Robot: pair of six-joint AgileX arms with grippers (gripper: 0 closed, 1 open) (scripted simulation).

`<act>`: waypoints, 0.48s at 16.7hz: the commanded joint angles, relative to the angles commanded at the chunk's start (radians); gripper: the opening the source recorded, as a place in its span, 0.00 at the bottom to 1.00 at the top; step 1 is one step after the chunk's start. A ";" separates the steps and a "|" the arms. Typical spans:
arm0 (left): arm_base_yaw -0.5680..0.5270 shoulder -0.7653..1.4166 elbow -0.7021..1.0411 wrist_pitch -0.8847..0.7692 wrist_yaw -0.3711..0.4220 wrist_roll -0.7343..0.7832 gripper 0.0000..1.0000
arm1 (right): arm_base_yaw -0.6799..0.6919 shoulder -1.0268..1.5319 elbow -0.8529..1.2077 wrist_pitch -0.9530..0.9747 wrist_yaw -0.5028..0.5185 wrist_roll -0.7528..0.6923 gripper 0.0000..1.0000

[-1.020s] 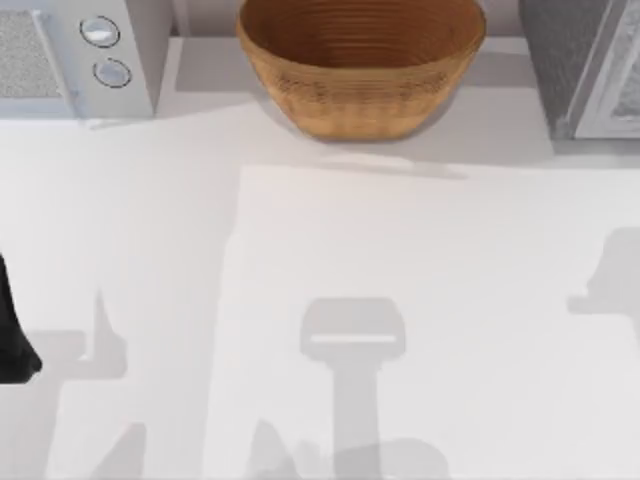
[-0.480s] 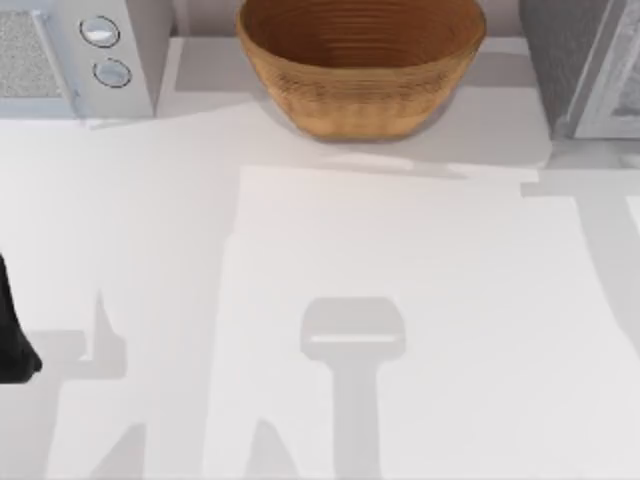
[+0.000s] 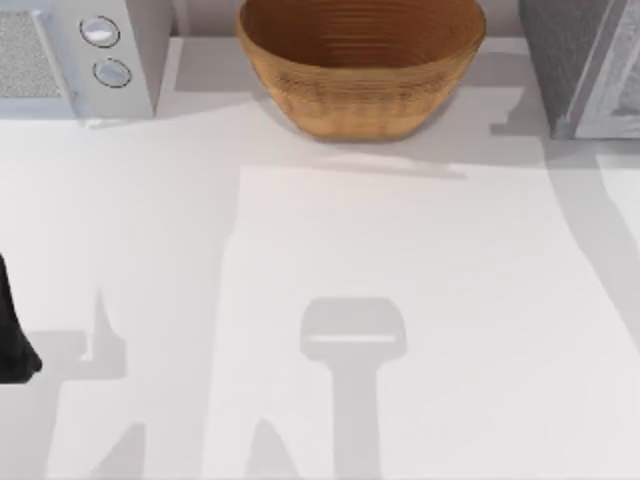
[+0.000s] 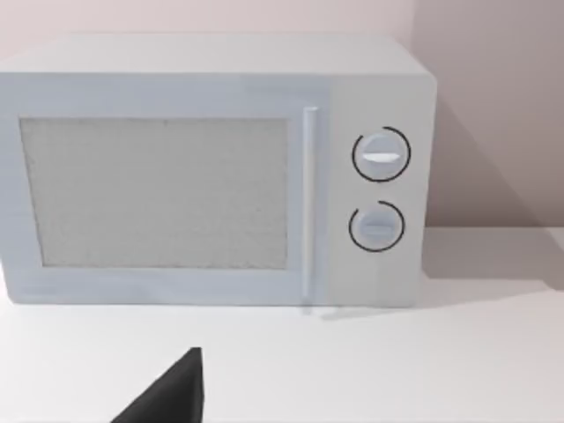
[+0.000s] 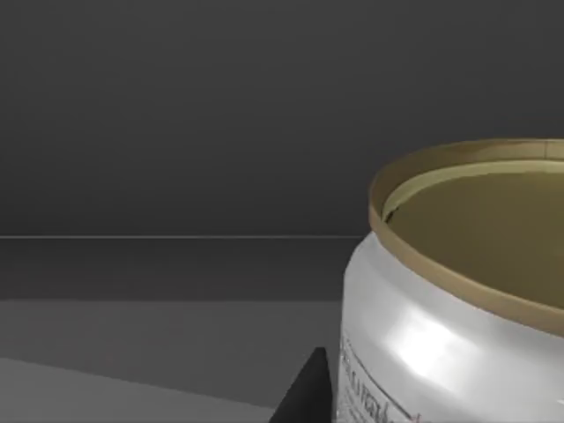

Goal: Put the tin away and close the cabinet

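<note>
In the top view, a wicker basket is seen at the far edge of the white surface; a microwave stands to the left of the basket and a grey cabinet to its right, while the left arm is parked at the surface's left edge, well in front of the microwave. In the left wrist view, the microwave is faced squarely against a pale wall; whether the left end effector is wide or narrow cannot be told. In the right wrist view, the tin is shown close up against a dark grey interior, seemingly inside the cabinet; the right end effector's grip cannot be told. The placing step is judged under way; release, withdrawal and closing are called for next.
</note>
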 joint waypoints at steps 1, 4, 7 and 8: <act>0.000 0.000 0.000 0.000 0.000 0.000 1.00 | 0.002 0.015 0.020 -0.005 0.002 0.000 0.00; 0.000 0.000 0.000 0.000 0.000 0.000 1.00 | 0.003 0.023 0.030 -0.007 0.003 0.000 0.00; 0.000 0.000 0.000 0.000 0.000 0.000 1.00 | -0.001 0.021 0.027 -0.006 0.002 0.002 0.00; 0.000 0.000 0.000 0.000 0.000 0.000 1.00 | -0.002 0.029 0.039 -0.009 0.001 0.002 0.00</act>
